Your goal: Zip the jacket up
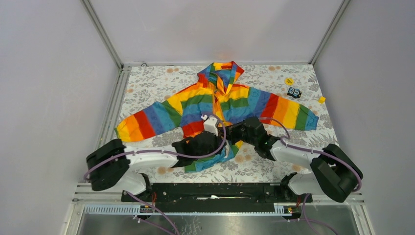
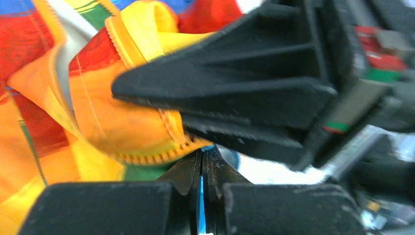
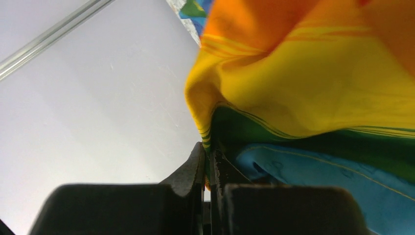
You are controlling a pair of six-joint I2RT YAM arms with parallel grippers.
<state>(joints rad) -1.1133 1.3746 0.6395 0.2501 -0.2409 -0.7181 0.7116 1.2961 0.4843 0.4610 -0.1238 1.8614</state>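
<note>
On floral surface (image 1: pixel 151 81), jacket (image 1: pixel 195 103) laid front-up, sleeves spread, hood far side; left jaws pinched shut on blue hem fabric, right jaws shut on yellow-green hem edge just beside, likely holding bottom taut to mate zipper teeth (image 2: pixel 147 159)

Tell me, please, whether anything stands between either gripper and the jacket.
Nothing visible does. The left gripper is shut on the jacket low on its front, by the zipper edge. The right gripper is shut on a fold of fabric close beside it. The two grippers crowd each other there.
</note>
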